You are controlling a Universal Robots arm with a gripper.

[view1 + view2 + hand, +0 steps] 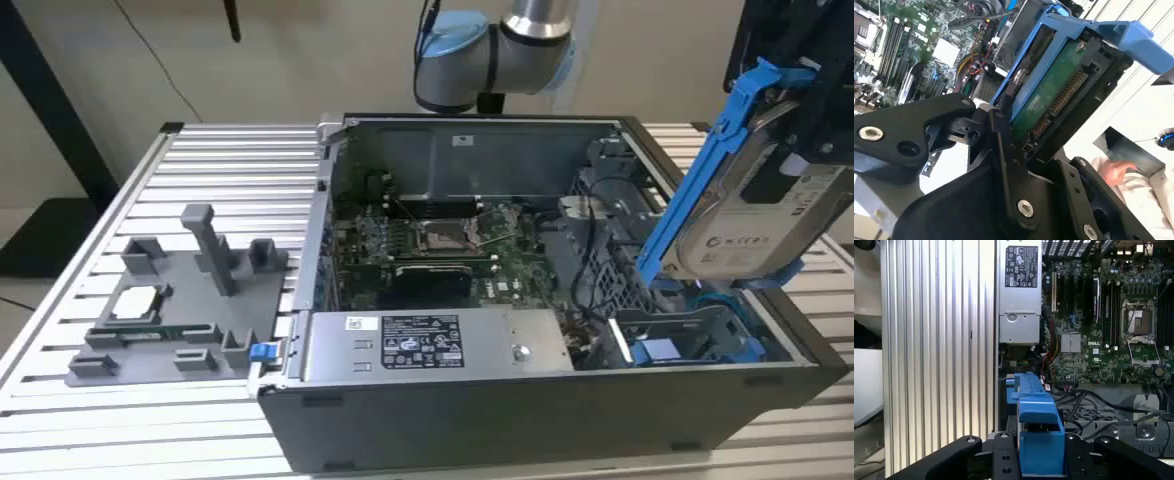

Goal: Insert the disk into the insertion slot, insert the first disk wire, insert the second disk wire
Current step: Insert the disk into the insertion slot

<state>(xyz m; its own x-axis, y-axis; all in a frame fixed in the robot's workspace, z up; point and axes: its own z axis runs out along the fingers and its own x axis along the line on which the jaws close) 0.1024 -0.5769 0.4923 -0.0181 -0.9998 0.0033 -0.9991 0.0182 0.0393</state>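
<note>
We see the black gripper [798, 135] pinching the flat rectangular silver-grey disk [747, 220] with a white label, framed by a bright blue plastic carrier. The disk hangs steeply tilted, almost on edge, above the corner of the open grey computer case [534, 420] nearest the table's edge on the exterior view's right. Right under its lower end lies the insertion slot [681, 335], a rectangular grey metal bay with bright blue plastic rails. The disk is not yet seated there, and we cannot tell whether it touches the rails.

In the second wrist view the black fingers [1004, 150] clamp the disk [1054, 95] from both sides, its green circuit board facing us. In the first wrist view the gripper [1041, 460] holds the disk [1036, 410] over the case, with the grey labelled power-supply box [1019, 290] and the green motherboard [1104, 330] beyond.

The case stands on a slatted aluminium table [200, 150]. A grey plastic fixture [174, 300] lies near the table's edge on the exterior view's left.
</note>
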